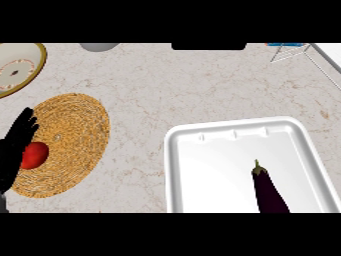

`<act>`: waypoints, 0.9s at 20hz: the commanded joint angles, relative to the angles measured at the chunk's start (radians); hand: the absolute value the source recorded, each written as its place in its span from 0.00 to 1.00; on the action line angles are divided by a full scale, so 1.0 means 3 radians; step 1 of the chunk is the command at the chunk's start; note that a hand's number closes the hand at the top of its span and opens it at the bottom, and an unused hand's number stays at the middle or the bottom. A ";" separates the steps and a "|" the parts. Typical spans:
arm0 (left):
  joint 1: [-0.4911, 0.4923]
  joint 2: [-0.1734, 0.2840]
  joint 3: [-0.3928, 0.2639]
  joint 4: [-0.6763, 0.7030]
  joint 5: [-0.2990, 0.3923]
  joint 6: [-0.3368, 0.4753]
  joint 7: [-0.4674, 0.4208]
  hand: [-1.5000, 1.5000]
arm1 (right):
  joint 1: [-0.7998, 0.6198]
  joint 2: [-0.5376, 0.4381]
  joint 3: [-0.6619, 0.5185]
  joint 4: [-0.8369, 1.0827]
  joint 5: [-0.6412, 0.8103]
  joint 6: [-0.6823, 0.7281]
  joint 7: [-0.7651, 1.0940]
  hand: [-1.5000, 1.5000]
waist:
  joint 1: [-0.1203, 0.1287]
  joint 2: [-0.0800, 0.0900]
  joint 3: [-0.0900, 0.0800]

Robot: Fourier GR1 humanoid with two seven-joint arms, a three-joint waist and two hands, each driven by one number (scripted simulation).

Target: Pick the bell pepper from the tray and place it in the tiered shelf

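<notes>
Dark eggplant (270,192) is seen lying in the white tray (174,150), stem pointed away from the robot. No bell pepper is shown in the tray. Well left of the tray, a red rounded item (36,155) (poss. the pepper, not certain) is seen on a woven mat (73,125), w/ the left hand (7,152) touching or just beside it, fingers straight, nothing gripped. Right hand is not shown. Tiered shelf (295,50) is placed beyond the tray's far right corner, so a long carry rightward across the tray is judged necessary.
</notes>
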 commanded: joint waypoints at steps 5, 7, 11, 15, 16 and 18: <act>-0.0023 -0.0009 0.0083 0.0230 0.0012 -0.0097 -0.0039 0.50 | 0.0137 -0.0473 -0.0237 0.0384 -0.0146 -0.0295 -0.0128 1.00 | -0.0015 0.0018 -0.0022; -0.0048 -0.0163 -0.0081 0.0155 -0.0085 0.0000 0.0060 0.50 | 0.0274 -0.0347 -0.0256 0.0371 -0.0181 -0.0558 -0.0059 1.00 | -0.0016 0.0017 -0.0021; -0.0026 -0.0138 -0.0014 0.0186 -0.0119 0.0006 0.0037 0.50 | 0.0428 -0.0426 -0.0389 0.0584 -0.0367 -0.0874 -0.0195 1.00 | -0.0012 0.0020 -0.0021; 0.0102 -0.0166 -0.0014 -0.0042 -0.0036 -0.0056 0.0114 0.50 | 0.0529 -0.0569 -0.0535 0.0640 -0.0346 -0.1159 0.0013 1.00 | 0.0016 0.0017 -0.0018; -0.0100 -0.0087 0.0062 0.0201 -0.0066 -0.0075 0.0047 0.50 | 0.0540 -0.0555 -0.0521 0.0666 -0.0339 -0.1137 0.0086 1.00 | -0.0015 0.0021 -0.0021; 0.0091 -0.0129 0.0069 0.0201 -0.0057 -0.0115 -0.0056 0.50 | 0.0608 -0.0641 -0.0591 0.0804 -0.0396 -0.1259 0.0024 0.00 | 0.0007 0.0023 -0.0021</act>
